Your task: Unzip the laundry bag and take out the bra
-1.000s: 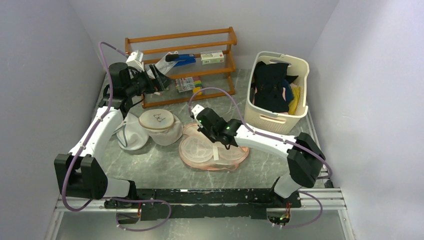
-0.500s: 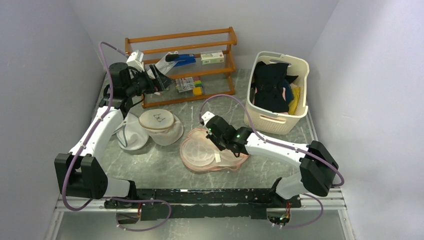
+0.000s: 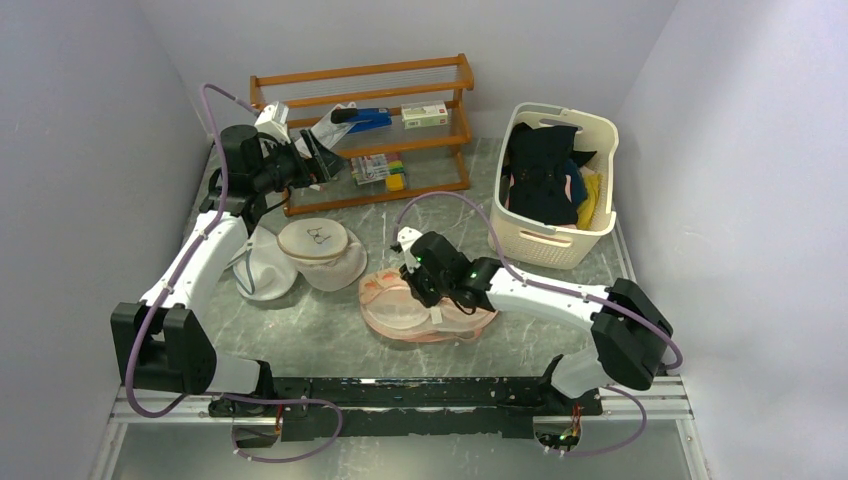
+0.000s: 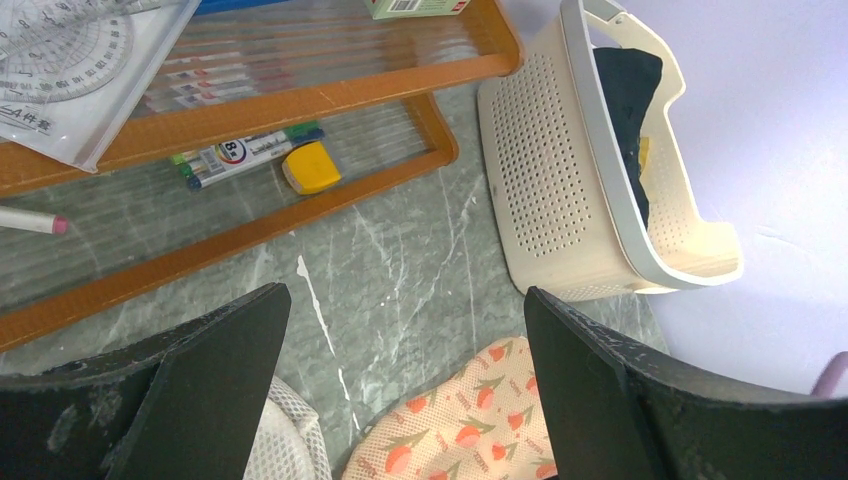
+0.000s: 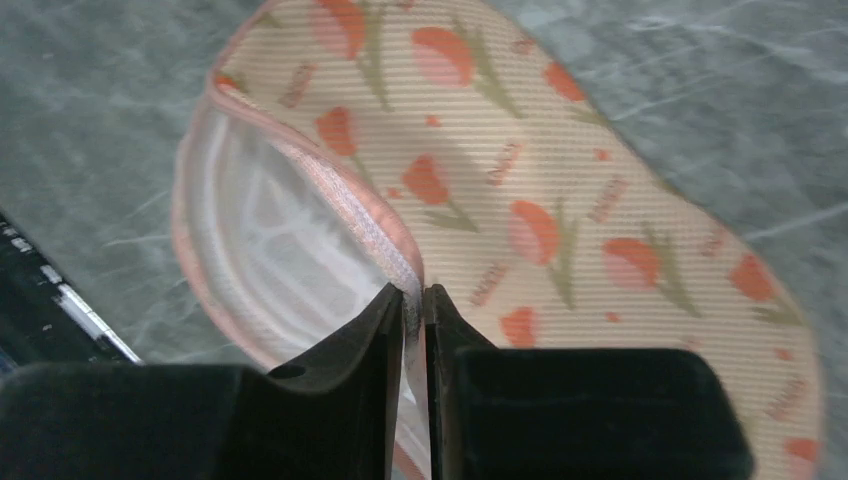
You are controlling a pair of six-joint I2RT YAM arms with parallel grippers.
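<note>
Peach-pink tulip-print mesh laundry bag (image 3: 395,312) lying on grey marbled desk (image 3: 325,335), right gripper (image 5: 414,300) clamped on its pink edge trim (image 5: 345,187), left gripper (image 4: 405,300) raised, jaws spread wide.

The grey table (image 3: 320,335) holds a wooden rack (image 3: 365,130) at the back and a white basket (image 3: 540,238) on the right. On the left lie a beige-topped mesh bag (image 3: 318,242) and, touching it, a white mesh bag (image 3: 262,270). The laundry bag (image 3: 392,312) lies in the middle.

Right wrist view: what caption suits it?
Right gripper pinching the pink trim of a peach, tulip-print mesh laundry bag.
</note>
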